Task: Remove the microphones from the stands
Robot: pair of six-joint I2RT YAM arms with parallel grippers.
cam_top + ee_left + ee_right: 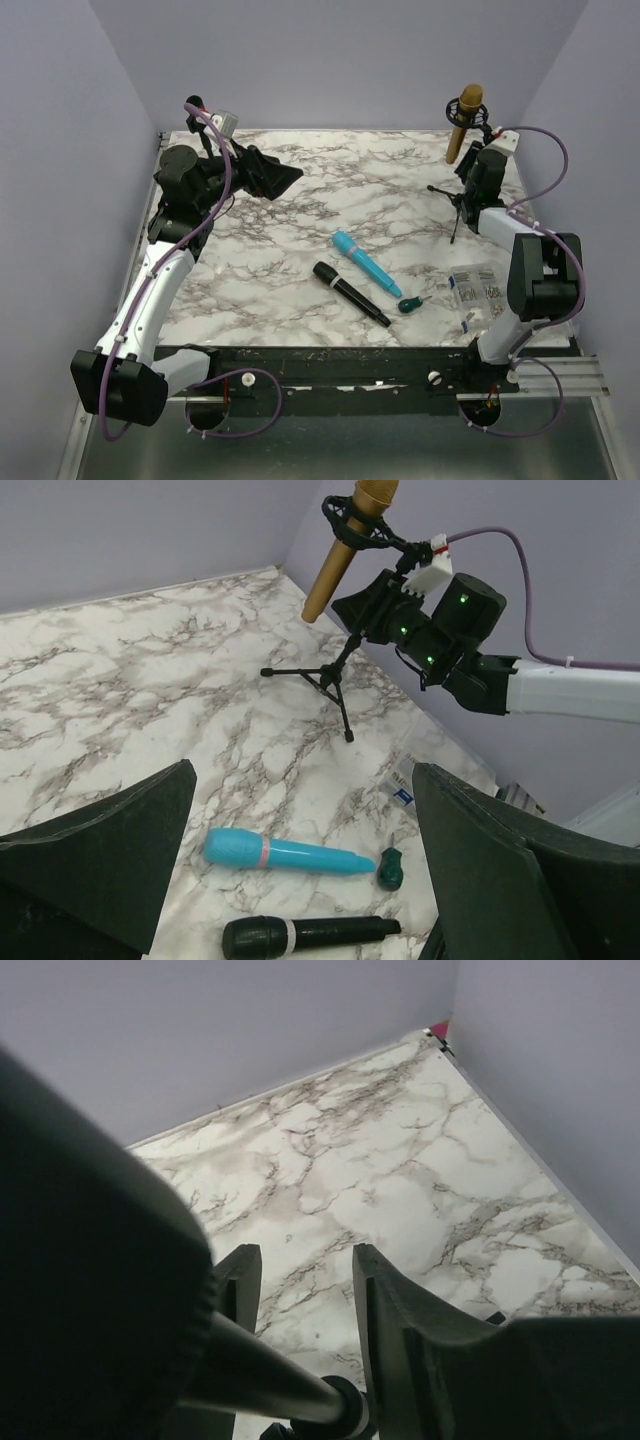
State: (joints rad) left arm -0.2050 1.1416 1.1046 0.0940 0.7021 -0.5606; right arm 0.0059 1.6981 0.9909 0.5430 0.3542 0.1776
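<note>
A gold microphone (460, 125) sits tilted in a black shock mount on a small tripod stand (455, 205) at the back right; both also show in the left wrist view, microphone (335, 565) and stand (335, 680). My right gripper (472, 160) is open right beside the mount, just below it. In the right wrist view its jaws (303, 1255) stand apart and a dark tapered shaft (270, 1375) runs close before the camera; its ringed end lies low between the fingers, and contact cannot be told. My left gripper (285, 178) is wide open and empty, raised over the table's back left (303, 770).
A teal microphone (366, 264), a black microphone (350, 293) and a small green screwdriver (410, 304) lie mid-table. A clear plastic bag (478, 292) lies near the right arm's base. Walls close the back and both sides.
</note>
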